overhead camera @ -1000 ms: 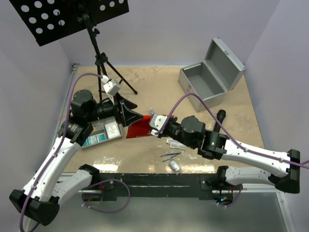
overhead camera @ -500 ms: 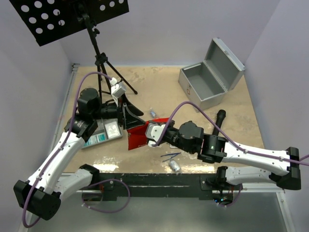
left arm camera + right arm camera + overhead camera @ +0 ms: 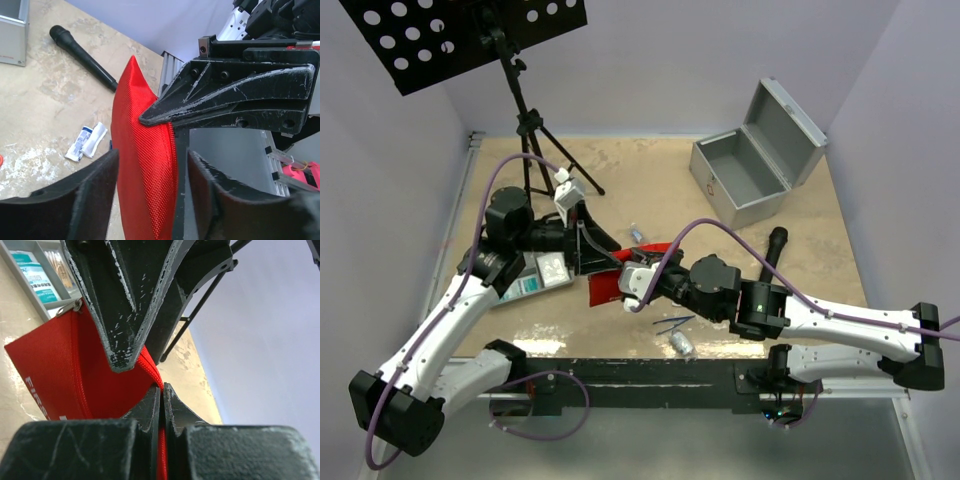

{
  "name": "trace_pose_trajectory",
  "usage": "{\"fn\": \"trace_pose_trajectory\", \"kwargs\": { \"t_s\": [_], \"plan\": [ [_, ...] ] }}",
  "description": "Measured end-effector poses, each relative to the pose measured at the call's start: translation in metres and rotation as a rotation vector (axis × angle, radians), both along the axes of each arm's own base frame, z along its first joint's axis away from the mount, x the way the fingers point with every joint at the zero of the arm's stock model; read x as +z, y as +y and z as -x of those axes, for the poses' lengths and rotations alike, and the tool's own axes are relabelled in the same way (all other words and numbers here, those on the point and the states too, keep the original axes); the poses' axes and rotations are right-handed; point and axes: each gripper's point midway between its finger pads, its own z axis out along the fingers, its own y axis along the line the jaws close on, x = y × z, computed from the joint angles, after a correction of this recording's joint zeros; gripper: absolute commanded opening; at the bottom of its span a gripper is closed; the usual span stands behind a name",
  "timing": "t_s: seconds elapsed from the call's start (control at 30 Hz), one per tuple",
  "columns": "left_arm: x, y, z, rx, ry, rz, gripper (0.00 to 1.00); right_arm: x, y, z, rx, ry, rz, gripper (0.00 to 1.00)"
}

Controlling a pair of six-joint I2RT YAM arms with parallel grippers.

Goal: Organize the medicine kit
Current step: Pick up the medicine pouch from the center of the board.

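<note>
Two grippers meet on the red pouch [image 3: 132, 105], which is held up on edge over the table near the grey tray [image 3: 25, 276] and well apart from the open metal case [image 3: 750, 170] at the far right. The right gripper [image 3: 161, 390] is pinched tight on the pouch's zipper seam. The left gripper [image 3: 152, 160] straddles the fabric with its jaws apart, one finger close against the cloth and a gap on the other side, so we judge it has no hold yet. We take the step to be a second grasp, for a handover or to work the zipper; we cannot tell which. To do it well, we close the left jaws squarely on the seam just beside the right fingers, not on them. We keep the right pinch firm until the left one bites, since slack fabric may fold away. Only then do we pull, gently.
</note>
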Motion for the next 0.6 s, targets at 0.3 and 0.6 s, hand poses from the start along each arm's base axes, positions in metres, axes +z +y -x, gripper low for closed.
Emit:
{"fn": "trace_pose_trajectory", "kwargs": {
  "t_s": [0.3, 0.6],
  "plan": [
    [-0.0006, -0.0022, 0.0057, -0.038, -0.001, 0.006, 0.19, 0.0061, 0.0018, 0.004, 0.008, -0.043, 0.02, 0.0],
    [-0.0016, -0.0032, 0.0077, -0.048, 0.001, 0.004, 0.0, 0.0076, 0.0046, 0.0071, 0.007, -0.049, 0.027, 0.4]
  ]
}}
